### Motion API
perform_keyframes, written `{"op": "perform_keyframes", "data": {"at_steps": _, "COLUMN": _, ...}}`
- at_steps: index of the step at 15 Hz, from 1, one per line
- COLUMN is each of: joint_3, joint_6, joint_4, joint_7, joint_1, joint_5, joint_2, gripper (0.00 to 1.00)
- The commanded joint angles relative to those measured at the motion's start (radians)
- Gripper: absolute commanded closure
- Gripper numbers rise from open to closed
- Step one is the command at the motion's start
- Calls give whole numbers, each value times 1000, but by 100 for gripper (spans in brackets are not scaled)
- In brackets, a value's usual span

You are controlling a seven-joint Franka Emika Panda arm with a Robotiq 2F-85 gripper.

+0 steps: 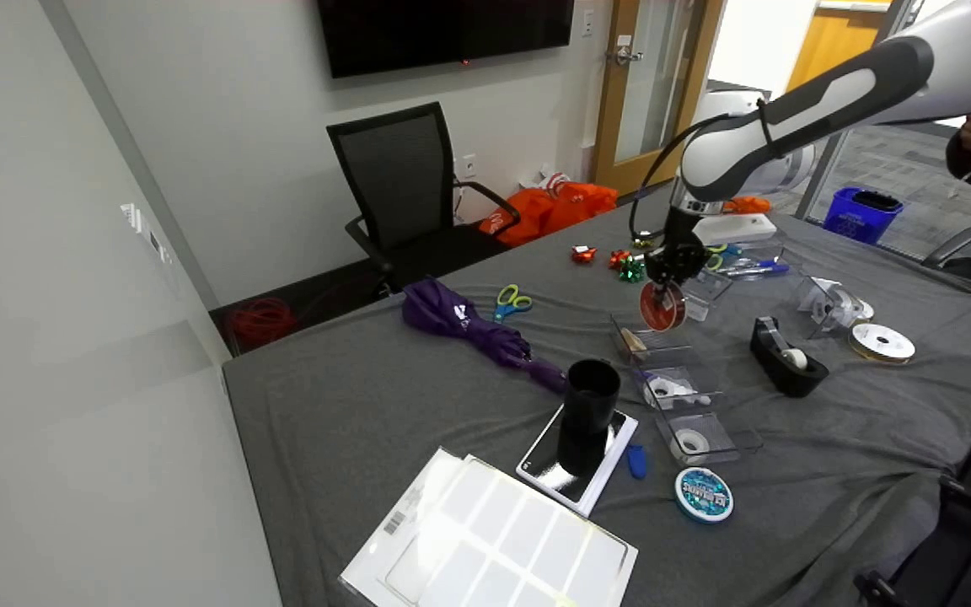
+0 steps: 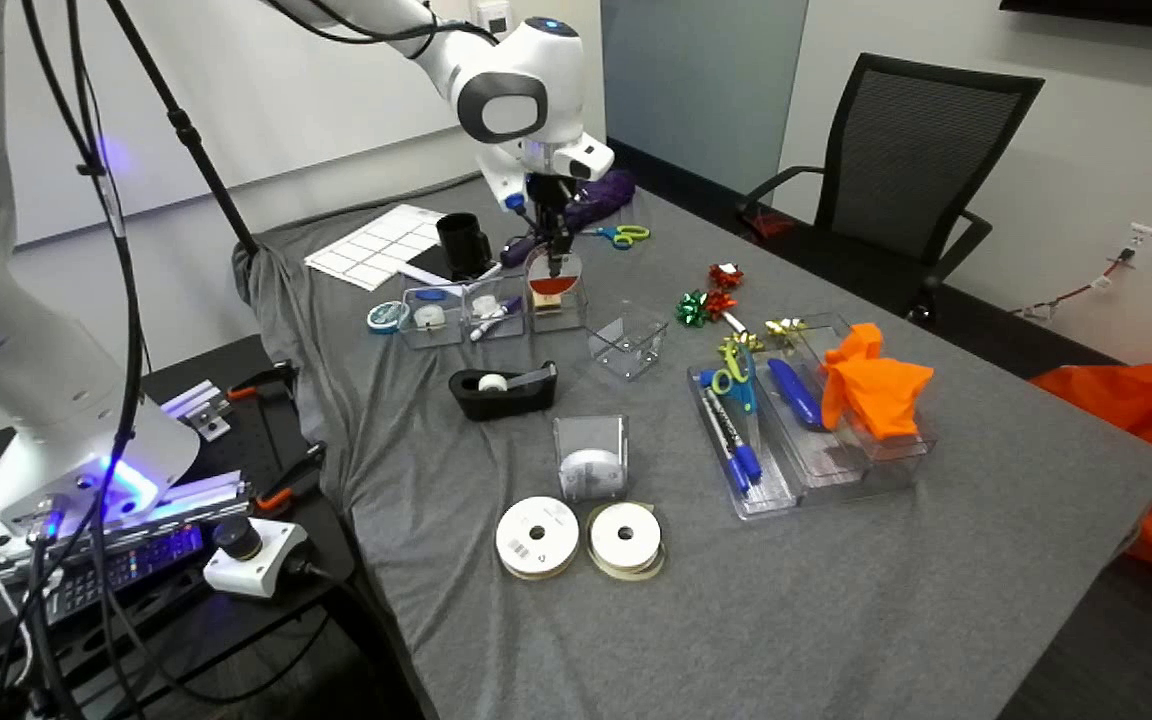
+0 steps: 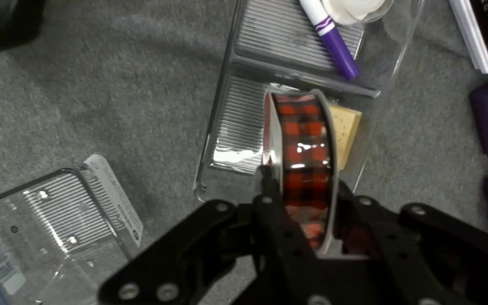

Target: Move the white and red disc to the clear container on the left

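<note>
White-rimmed round ribbon spool (image 3: 305, 144): glossy red-and-black plaid winding. Black pincer (image 3: 303, 184), plain. Clear rectangular plastic bin (image 3: 242, 120): ribbed line pattern on floor. Slim purple-and-white plastic marker (image 3: 335, 42): white one end, purple other, wavy purple stripes where they meet. Small squarish yellow block (image 3: 342, 127): dark dashes. Folded purple cloth umbrella (image 1: 485, 333): small white mark. Plastic-handled scissors (image 1: 504, 313): lime and blue. Shiny ribbon bows (image 2: 721, 303): red, green, gold. Flat round blue-and-white tin (image 1: 704, 495): speckled lid, pale lettering. Black cylindrical mug (image 1: 590, 409): plain. Crumpled bundle (image 2: 874, 400), solid orange. Black plastic tape dispenser (image 2: 503, 402), whitish tape roll (image 2: 492, 382). Grey cloth-covered tabletop (image 1: 342, 379): plain.
</note>
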Motion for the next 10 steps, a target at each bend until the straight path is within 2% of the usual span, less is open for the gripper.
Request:
{"op": "perform_keyframes", "data": {"at_steps": 1, "joint_3": -7, "joint_6": 33, "joint_4": 28, "joint_7": 38, "joint_1": 48, "joint_5": -44, "joint_2": 47, "gripper": 93}}
{"op": "perform_keyframes", "data": {"at_steps": 3, "joint_3": -21, "joint_6": 61, "joint_4": 48, "joint_7": 100, "joint_1": 77, "joint_5": -63, "joint_2": 79, "gripper": 93}}
{"op": "perform_keyframes", "data": {"at_steps": 4, "joint_3": -25, "joint_6": 84, "joint_4": 53, "joint_7": 129, "joint_1": 84, "joint_5": -63, "joint_2": 90, "gripper": 45}}
{"op": "perform_keyframes", "data": {"at_steps": 5, "joint_3": -30, "joint_6": 93, "joint_4": 59, "joint_7": 159, "joint_1": 90, "joint_5": -64, "joint_2": 97, "gripper": 45}}
{"op": "perform_keyframes", "data": {"at_steps": 6, "joint_3": -31, "joint_6": 97, "joint_4": 55, "joint_7": 175, "joint_1": 90, "joint_5": -61, "joint_2": 95, "gripper": 39}}
{"op": "perform_keyframes", "data": {"at_steps": 10, "joint_3": -15, "joint_6": 139, "joint_4": 5, "joint_7": 152, "joint_1": 63, "joint_5": -34, "joint_2": 61, "gripper": 10}}
